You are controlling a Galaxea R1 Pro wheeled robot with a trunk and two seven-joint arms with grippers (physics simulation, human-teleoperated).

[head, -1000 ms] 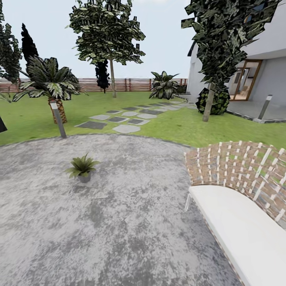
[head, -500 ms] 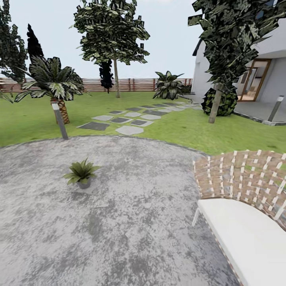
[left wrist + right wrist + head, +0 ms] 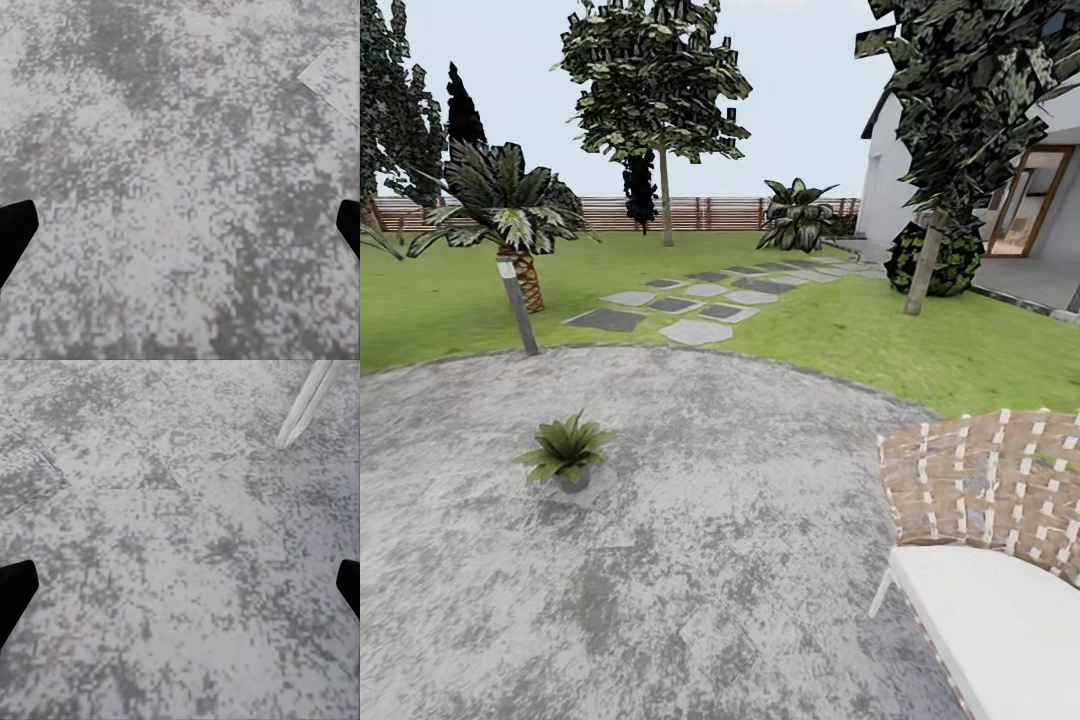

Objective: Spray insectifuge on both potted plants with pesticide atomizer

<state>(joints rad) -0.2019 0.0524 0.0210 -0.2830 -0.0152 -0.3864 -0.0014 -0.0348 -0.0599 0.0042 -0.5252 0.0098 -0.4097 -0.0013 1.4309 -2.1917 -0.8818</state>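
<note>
Head view: one potted plant [image 3: 567,455] on grey patio [image 3: 690,560], woven bench [image 3: 990,560] at right.
Wrist views: left gripper [image 3: 180,232] & right gripper [image 3: 180,592] over bare paving, fingers spread wide, empty; bench leg [image 3: 306,401] near right gripper.

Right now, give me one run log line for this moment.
phase: in transit | seen: spiky green potted plant in a pale grey pot on mottled grey stone patio | left gripper: open, empty | right gripper: open, empty
</note>
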